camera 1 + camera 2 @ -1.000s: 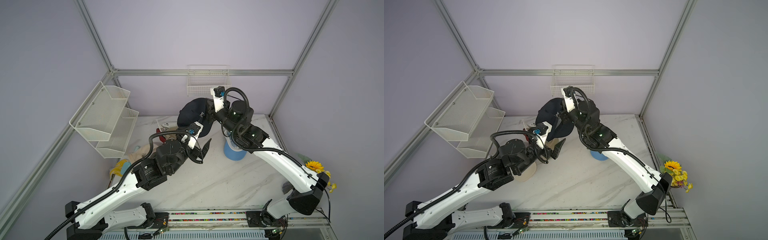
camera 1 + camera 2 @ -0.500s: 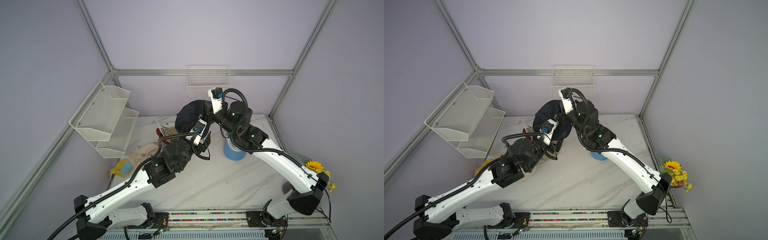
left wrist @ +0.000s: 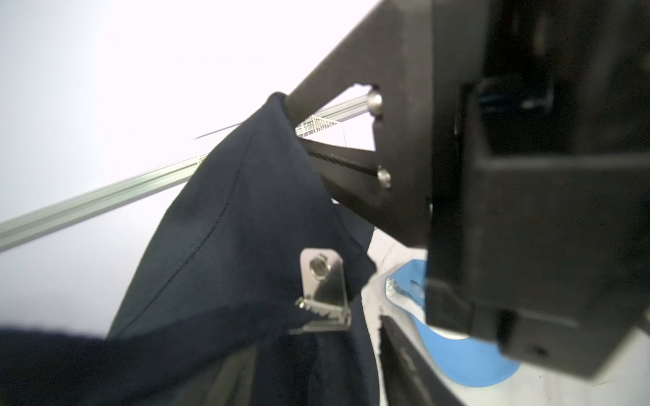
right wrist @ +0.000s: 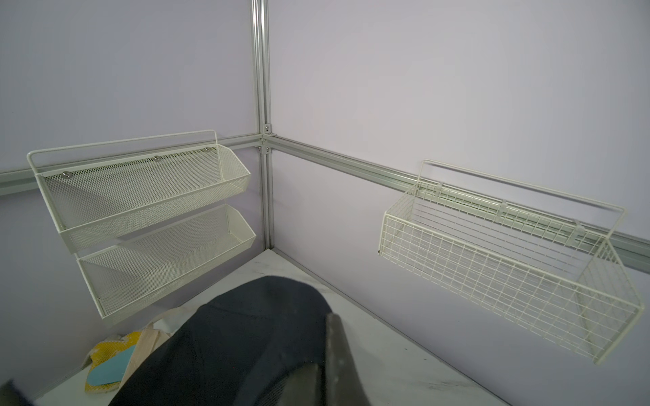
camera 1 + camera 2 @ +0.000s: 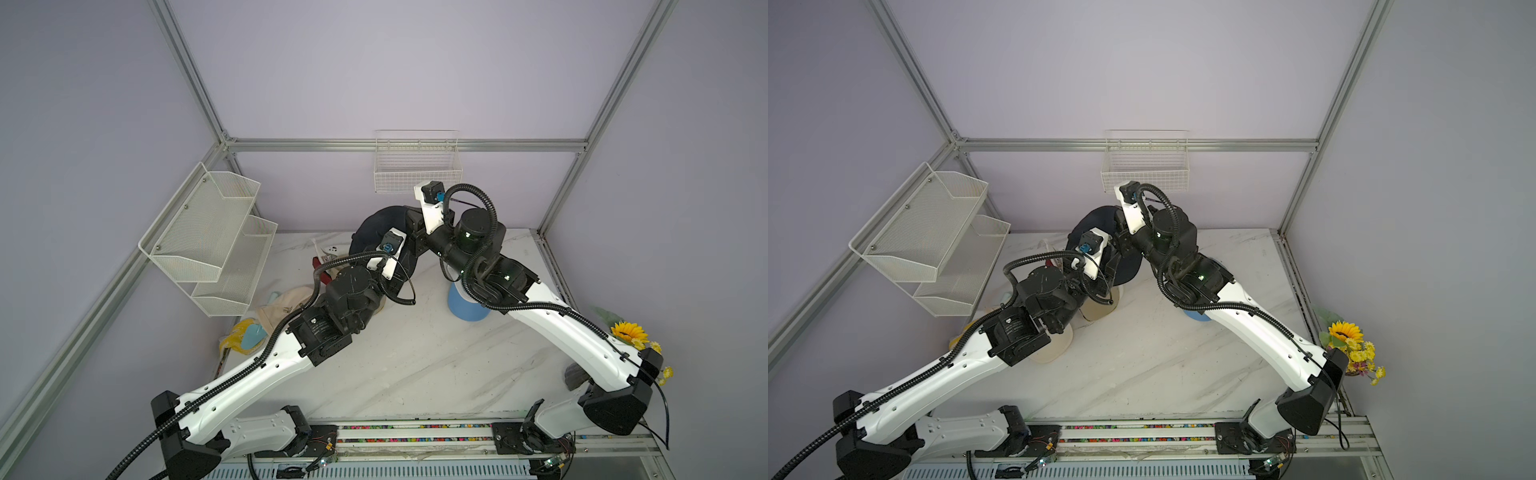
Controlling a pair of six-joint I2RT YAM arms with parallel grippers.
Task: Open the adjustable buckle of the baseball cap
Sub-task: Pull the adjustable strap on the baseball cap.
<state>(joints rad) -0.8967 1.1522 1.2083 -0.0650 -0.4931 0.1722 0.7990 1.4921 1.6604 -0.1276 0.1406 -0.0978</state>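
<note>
Cap [image 5: 376,226] is off the tabletop [image 5: 415,357], held in the air just below and in front of the wire basket [image 5: 415,170]. In both top views the two wrists crowd onto it, so fingers and buckle are hidden there. Left wrist view fills that in: right fingers [image 3: 337,70] clenched on the cap's fabric edge, cloth draping down from them. Silver buckle [image 3: 325,291] is in plain sight on the strap, plate with a round hole facing the camera; latched or not, can't tell. One of the left fingers [image 3: 408,358] shows just beside the buckle; the left gripper is still open, not gripping the strap. Right wrist view gives only the cap's crown and one blurred finger, basket beyond.
</note>
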